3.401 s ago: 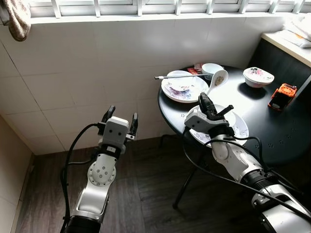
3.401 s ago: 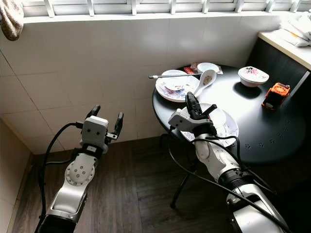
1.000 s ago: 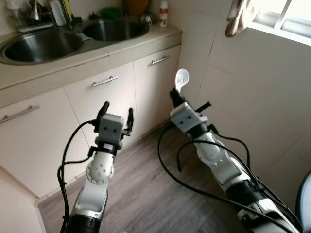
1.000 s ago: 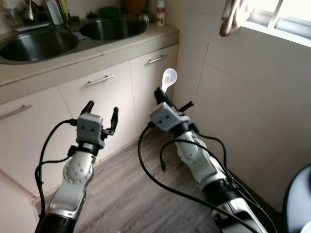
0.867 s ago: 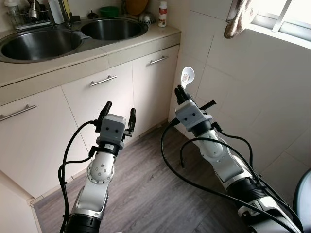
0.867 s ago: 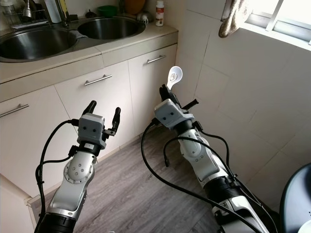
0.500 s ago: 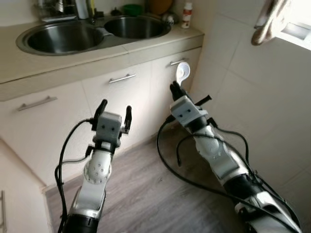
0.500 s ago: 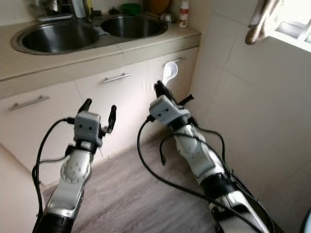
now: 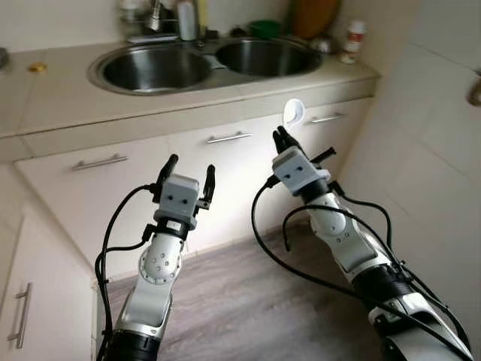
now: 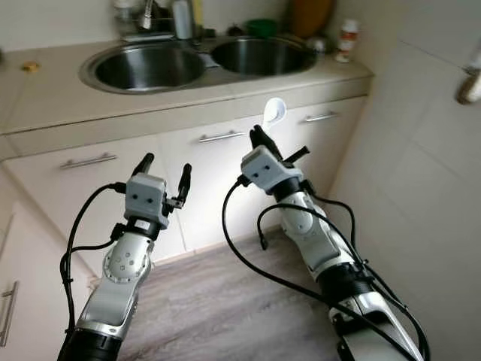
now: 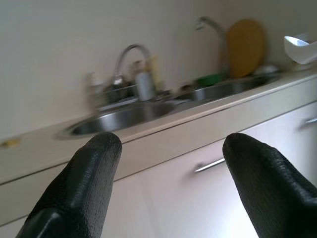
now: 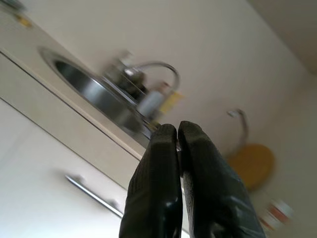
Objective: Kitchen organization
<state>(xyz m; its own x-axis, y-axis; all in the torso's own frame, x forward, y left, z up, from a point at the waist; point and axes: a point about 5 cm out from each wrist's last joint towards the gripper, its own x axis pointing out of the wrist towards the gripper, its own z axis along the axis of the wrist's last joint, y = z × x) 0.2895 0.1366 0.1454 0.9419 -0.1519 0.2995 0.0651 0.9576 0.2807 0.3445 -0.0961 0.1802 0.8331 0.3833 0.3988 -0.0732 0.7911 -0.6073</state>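
Observation:
My right gripper [image 9: 283, 138] is shut on the handle of a white soup spoon [image 9: 294, 111], whose bowl stands up above the fingers, in front of the cabinet doors. In the right wrist view the two fingers [image 12: 163, 158] press together, and the spoon is hidden behind them. My left gripper [image 9: 186, 171] is open and holds nothing, raised before the cabinets at the left. The double steel sink [image 9: 154, 69] lies in the beige counter ahead, its second basin [image 9: 267, 56] to the right. From the left wrist view, the spoon bowl [image 11: 301, 48] is at the picture's edge.
A faucet [image 11: 130, 54], bottles and a green bowl [image 9: 264, 28] stand behind the sink. A wooden board [image 9: 310, 15] and a small white bottle [image 9: 350, 41] are at the counter's right end. Cabinet handles [image 9: 229, 138] face me. A tiled wall closes the right side. Grey wood floor lies below.
The camera has swung left and nearer the counter, so the sink now sits ahead. My right gripper still holds the spoon upright. The left gripper stays open.

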